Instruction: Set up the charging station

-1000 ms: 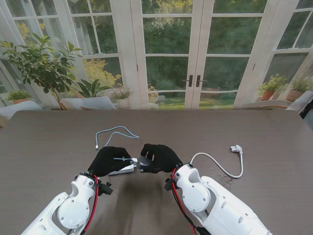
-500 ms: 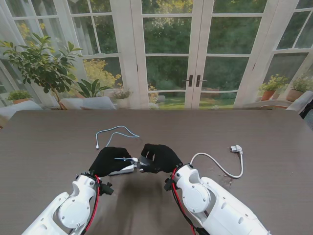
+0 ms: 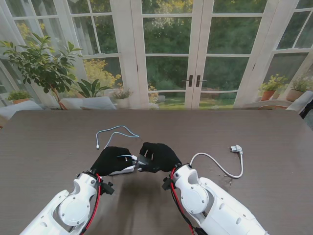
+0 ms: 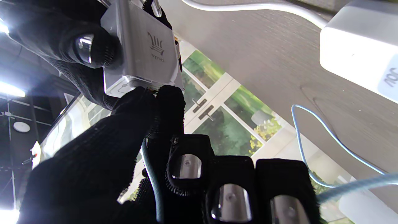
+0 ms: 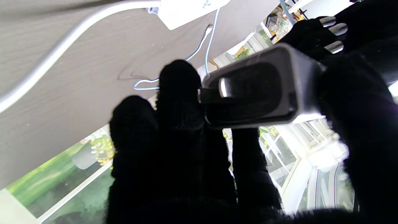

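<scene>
Stand view: left hand (image 3: 111,159) and right hand (image 3: 157,156) meet near the middle of the table (image 3: 44,147), fingertips almost touching. A white power brick (image 3: 123,169) lies under the left hand. The thin blue cable (image 3: 113,132) loops on the table farther from me; the white cord (image 3: 222,169) trails to the right, ending in its wall plug (image 3: 236,148), which lies loose.

Left wrist view: left hand (image 4: 130,174) pinches the cable end between thumb and forefinger, the other fingers curled; cable (image 4: 326,137) runs out beside them. The tip sits against the edge of a clear and grey plastic charger block (image 4: 146,56). Whether the connector is seated, cannot tell. Brick (image 4: 357,49) rests on the table.

Right wrist view: right hand (image 5: 186,149) is closed around the block (image 5: 258,90), held clear of the table, open socket face toward the camera.

Judgement: mating in progress, early to mid task. Plug and cable's far end remain unconnected.
</scene>
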